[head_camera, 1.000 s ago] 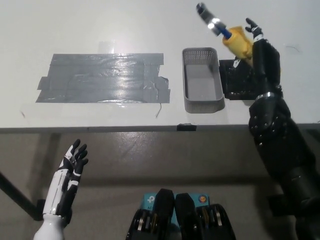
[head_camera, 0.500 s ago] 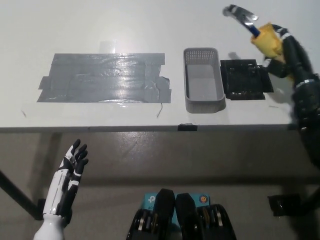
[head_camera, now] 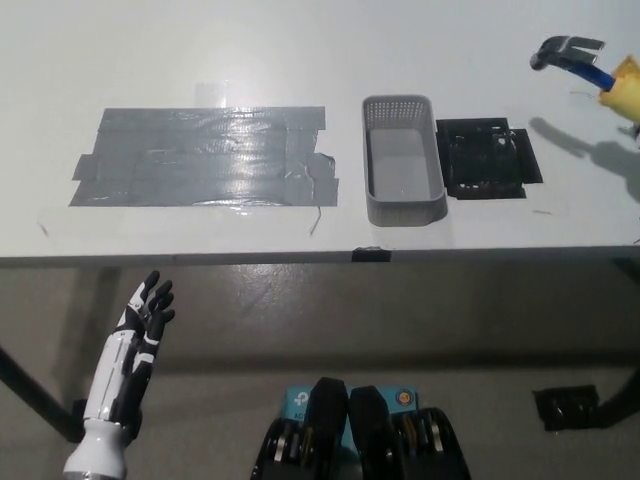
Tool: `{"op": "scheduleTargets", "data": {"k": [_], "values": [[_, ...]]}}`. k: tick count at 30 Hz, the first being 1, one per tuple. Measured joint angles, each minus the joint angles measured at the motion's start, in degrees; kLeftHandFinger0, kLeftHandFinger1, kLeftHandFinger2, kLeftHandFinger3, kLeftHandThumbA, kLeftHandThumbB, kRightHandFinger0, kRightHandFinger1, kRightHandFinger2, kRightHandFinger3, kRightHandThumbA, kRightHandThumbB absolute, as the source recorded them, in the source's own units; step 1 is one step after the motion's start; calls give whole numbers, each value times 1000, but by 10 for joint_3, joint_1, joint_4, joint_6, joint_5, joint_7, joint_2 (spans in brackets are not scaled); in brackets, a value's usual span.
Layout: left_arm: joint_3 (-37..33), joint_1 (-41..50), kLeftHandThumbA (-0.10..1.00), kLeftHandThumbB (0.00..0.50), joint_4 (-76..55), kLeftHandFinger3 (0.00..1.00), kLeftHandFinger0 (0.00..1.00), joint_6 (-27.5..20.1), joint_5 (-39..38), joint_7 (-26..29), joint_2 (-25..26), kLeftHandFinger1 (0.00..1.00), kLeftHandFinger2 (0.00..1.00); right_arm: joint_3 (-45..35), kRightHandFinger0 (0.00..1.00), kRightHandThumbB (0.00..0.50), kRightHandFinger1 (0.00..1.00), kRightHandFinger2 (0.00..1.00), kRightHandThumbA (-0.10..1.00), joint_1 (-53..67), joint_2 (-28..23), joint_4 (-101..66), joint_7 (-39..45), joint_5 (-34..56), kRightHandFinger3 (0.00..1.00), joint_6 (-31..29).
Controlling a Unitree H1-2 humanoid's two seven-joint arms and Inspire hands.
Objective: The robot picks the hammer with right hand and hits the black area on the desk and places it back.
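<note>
Head view: the white desk (head_camera: pixel 300 40) carries a wide patch of dark grey tape (head_camera: pixel 205 156), a grey mesh basket (head_camera: pixel 403 160), a black square of tape. The yellow-handled steel hammer (head_camera: pixel 583 66) hangs at the right edge; whatever holds it is out of frame. The white left hand (head_camera: pixel 147 312) rests below the desk, fingers spread, empty.

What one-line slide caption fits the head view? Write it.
Hammer raised at the right edge above the white desk, beyond the black pad and grey basket; white left hand open below the desk.
</note>
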Motion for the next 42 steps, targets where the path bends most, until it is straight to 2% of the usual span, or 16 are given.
{"op": "scheduleTargets", "data": {"k": [2, 3, 5, 6, 12, 14, 17, 22, 27, 31, 35, 38, 42], "values": [[0, -2, 865, 0, 0, 1000, 1000, 0, 0, 0, 3, 1000, 1000, 13, 30, 133, 523, 908, -100, -13, -10, -7, 29, 0, 975, 3], [0, -3, 863, 0, 0, 1000, 1000, 0, 1, 0, 4, 1000, 1000, 18, 14, 141, 526, 921, -100, -18, -12, -8, 37, 0, 989, 5], [0, -4, 872, 0, 0, 1000, 1000, 1, 2, 0, 5, 1000, 1000, 28, 65, 155, 623, 957, -100, -31, -14, -13, 60, -1, 1000, 9], [-1, -4, 872, 0, 0, 1000, 1000, 1, 2, 0, 5, 1000, 1000, 34, 87, 143, 655, 966, -100, -36, -14, -16, 68, -1, 1000, 10], [-3, -4, 882, 6, -4, 1000, 1000, 5, 4, 0, 5, 1000, 1000, 59, 180, 129, 688, 975, -100, -36, -8, -21, 105, -2, 1000, 9], [-3, -4, 884, 0, -4, 1000, 1000, 6, 5, 0, 5, 1000, 1000, 68, 179, 143, 667, 946, -100, -37, -5, -18, 113, -2, 1000, 7], [-3, -4, 868, 0, -4, 1000, 1000, 7, 5, 0, 5, 1000, 1000, 82, 189, 154, 651, 906, -100, -37, 0, 2, 122, -3, 936, -6], [-3, -4, 876, 0, -4, 1000, 1000, 8, 5, 0, 5, 1000, 1000, 98, 194, 168, 660, 901, -100, -37, 6, 41, 125, -7, 901, -24], [-3, -4, 853, 0, -4, 1000, 1000, 8, 5, 0, 6, 1000, 1000, 105, 197, 156, 673, 933, -100, -37, 7, 67, 125, -16, 916, -33], [-3, -4, 866, 0, -4, 1000, 1000, 8, 5, 0, 6, 1000, 1000, 108, 217, 147, 700, 969, -100, -38, 7, 74, 125, -24, 970, -37], [-3, -4, 874, 4, -4, 1000, 1000, 9, 5, 0, 6, 1000, 1000, 109, 209, 151, 690, 946, -100, -38, 7, 82, 125, -28, 926, -41], [-3, -4, 879, 0, -4, 1000, 1000, 9, 6, 0, 6, 1000, 1000, 109, 235, 146, 712, 976, -100, -39, 7, 88, 125, -28, 952, -50], [-3, -4, 872, 0, -4, 1000, 1000, 9, 6, 0, 6, 1000, 1000, 106, 217, 133, 679, 970, -100, -42, 7, 87, 126, -28, 1000, -54]]}}
